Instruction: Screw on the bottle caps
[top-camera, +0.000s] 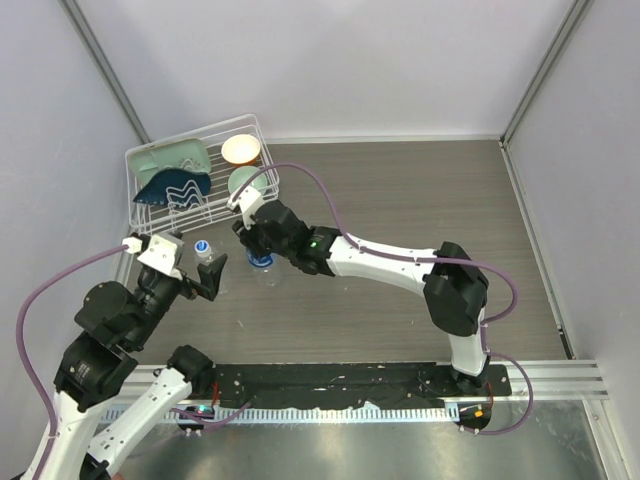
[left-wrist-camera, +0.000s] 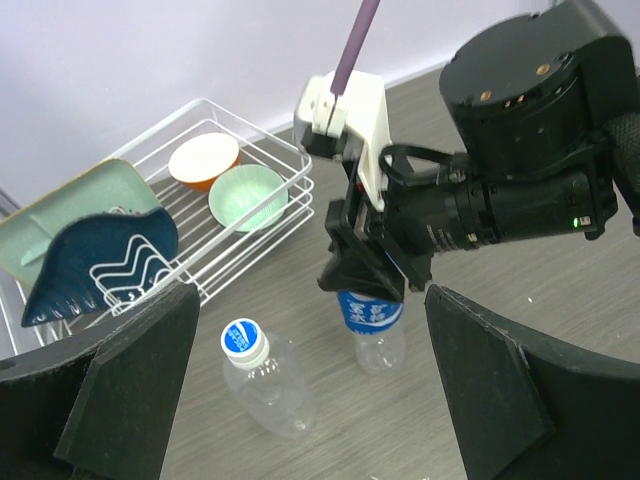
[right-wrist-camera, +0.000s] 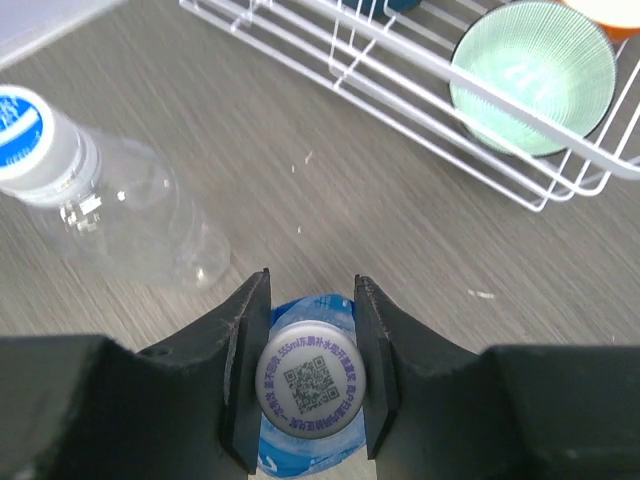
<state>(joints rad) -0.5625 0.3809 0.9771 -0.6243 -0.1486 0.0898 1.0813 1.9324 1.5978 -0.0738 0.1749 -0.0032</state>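
Observation:
A blue-labelled bottle (top-camera: 263, 263) (left-wrist-camera: 370, 318) stands upright on the table. Its white cap (right-wrist-camera: 307, 385), printed with a QR code, sits on the neck, and my right gripper (right-wrist-camera: 309, 325) (top-camera: 252, 243) is shut on that cap from the side, slanting down. To its left stands a plain bottle (left-wrist-camera: 268, 388) (right-wrist-camera: 135, 222) (top-camera: 205, 258), whose white cap with a blue top (left-wrist-camera: 244, 340) (right-wrist-camera: 25, 135) (top-camera: 202, 247) is on its neck. My left gripper (top-camera: 200, 273) (left-wrist-camera: 312, 400) hangs open just near of the plain bottle, nothing between its fingers (left-wrist-camera: 135, 385).
A white wire rack (top-camera: 150, 215) (right-wrist-camera: 420, 120) stands at the back left. It holds a cream bowl (top-camera: 241, 150), a green bowl (top-camera: 245, 182) (right-wrist-camera: 530, 75), a green dish (top-camera: 168, 158) and a blue dish (top-camera: 172, 186). The rack lies close behind both bottles.

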